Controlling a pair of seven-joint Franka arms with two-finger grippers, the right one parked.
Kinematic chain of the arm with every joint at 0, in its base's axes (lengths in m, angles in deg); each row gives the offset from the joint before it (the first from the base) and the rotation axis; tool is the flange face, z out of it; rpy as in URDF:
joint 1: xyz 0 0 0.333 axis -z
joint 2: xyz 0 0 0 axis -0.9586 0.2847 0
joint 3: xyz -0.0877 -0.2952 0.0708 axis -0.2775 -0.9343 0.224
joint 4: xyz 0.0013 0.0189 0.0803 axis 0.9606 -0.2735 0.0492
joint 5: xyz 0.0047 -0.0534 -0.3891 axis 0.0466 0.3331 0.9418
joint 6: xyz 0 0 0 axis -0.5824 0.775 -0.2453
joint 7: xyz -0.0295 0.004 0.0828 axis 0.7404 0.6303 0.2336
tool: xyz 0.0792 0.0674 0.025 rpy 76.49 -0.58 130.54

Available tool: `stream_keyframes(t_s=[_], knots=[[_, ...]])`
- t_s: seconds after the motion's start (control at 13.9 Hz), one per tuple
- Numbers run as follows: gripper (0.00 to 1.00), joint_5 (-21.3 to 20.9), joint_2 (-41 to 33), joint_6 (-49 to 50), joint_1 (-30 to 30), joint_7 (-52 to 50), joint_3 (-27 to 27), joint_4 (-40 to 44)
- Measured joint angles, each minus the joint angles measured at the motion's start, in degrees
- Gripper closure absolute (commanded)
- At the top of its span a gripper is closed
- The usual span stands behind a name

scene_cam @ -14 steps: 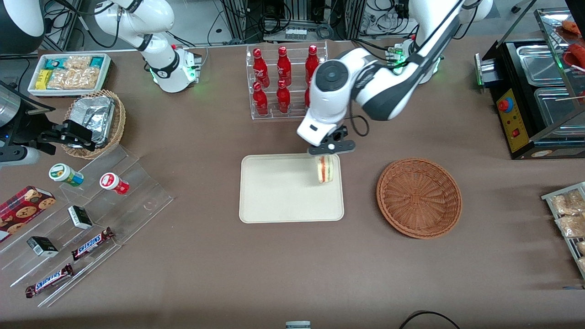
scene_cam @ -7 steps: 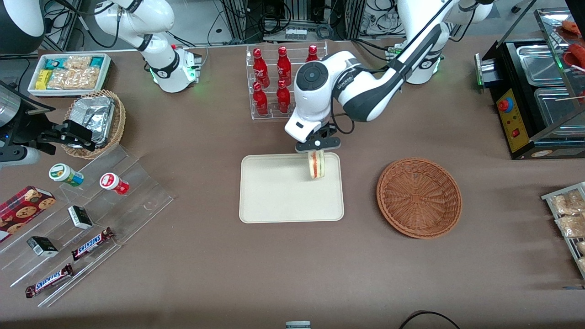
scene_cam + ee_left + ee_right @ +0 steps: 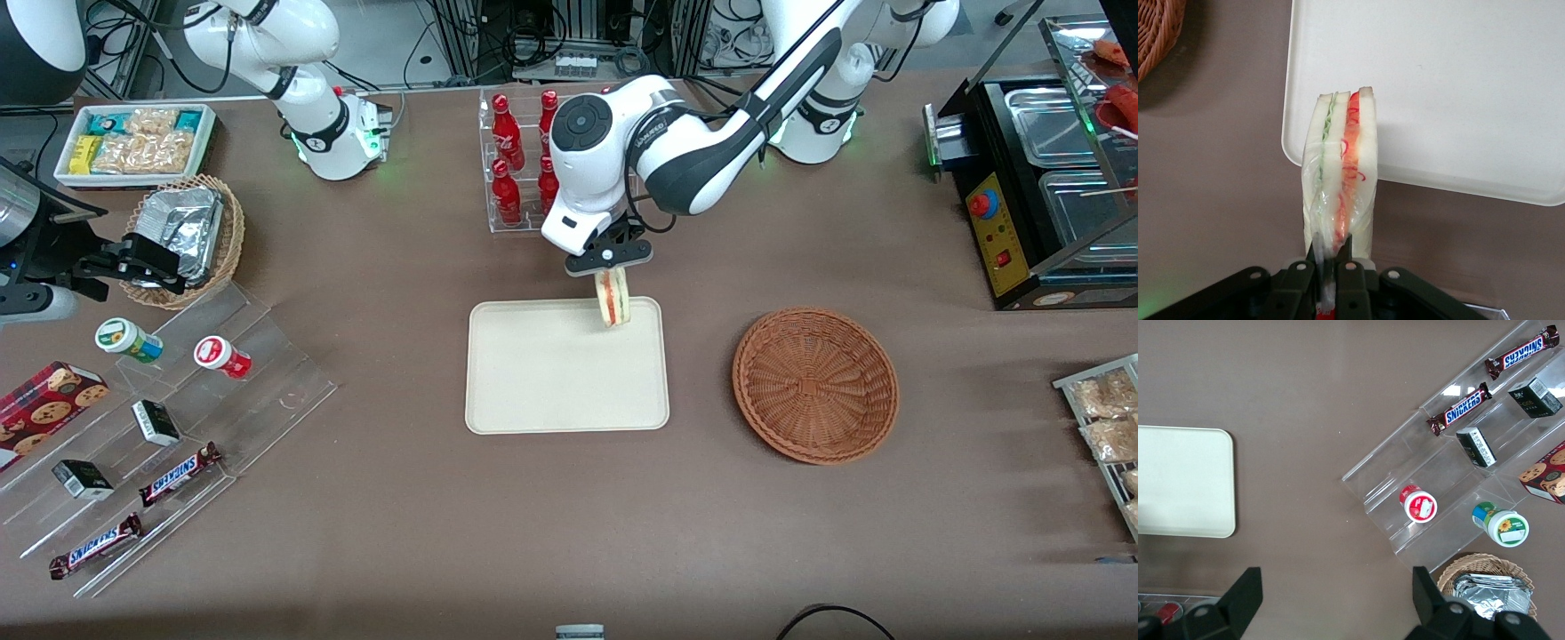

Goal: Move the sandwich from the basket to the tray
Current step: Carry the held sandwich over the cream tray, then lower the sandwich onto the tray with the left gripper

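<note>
— Where is your gripper (image 3: 610, 269), and what is in it?

— It hangs over the edge of the tray (image 3: 533, 391) farthest from the front camera, at the end nearer the basket (image 3: 815, 384). My fingers (image 3: 1313, 257) are pinched nearly together on the plastic wrap at one end of the sandwich (image 3: 613, 299), so the wedge dangles from me rather than sitting between the pads.

— Which way does the sandwich lie from you?

— Straight away from my fingertips, long axis running down toward the tray. In the wrist view the sandwich's (image 3: 1340, 180) free end reaches over the tray's (image 3: 1458, 80) rim while the held end is over bare table, filling stripes edge-on to me.

— So what does the next move turn on?

— On that overlap, I think. Dropped here, it might land on the rim or tip onto the table. I judge it should go farther in over the flat middle, toward the front camera, then lower before I let go.

— Anything in the way?

— The rack of red bottles (image 3: 520, 160) stands close to my arm, farther from the front camera; the tray's surface is bare. The basket holds nothing and sits well apart to the side of the tray.
</note>
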Motion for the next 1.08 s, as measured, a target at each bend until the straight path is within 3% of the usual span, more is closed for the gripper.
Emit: stream_keyframes(t_s=[0.43, 1.08], knots=[[1.00, 2.41, 0.17, 0.14, -0.58, 5.41, 0.62, 0.14], [1.00, 2.49, 1.76, -13.61, -1.32, 6.91, 1.08, -3.91]])
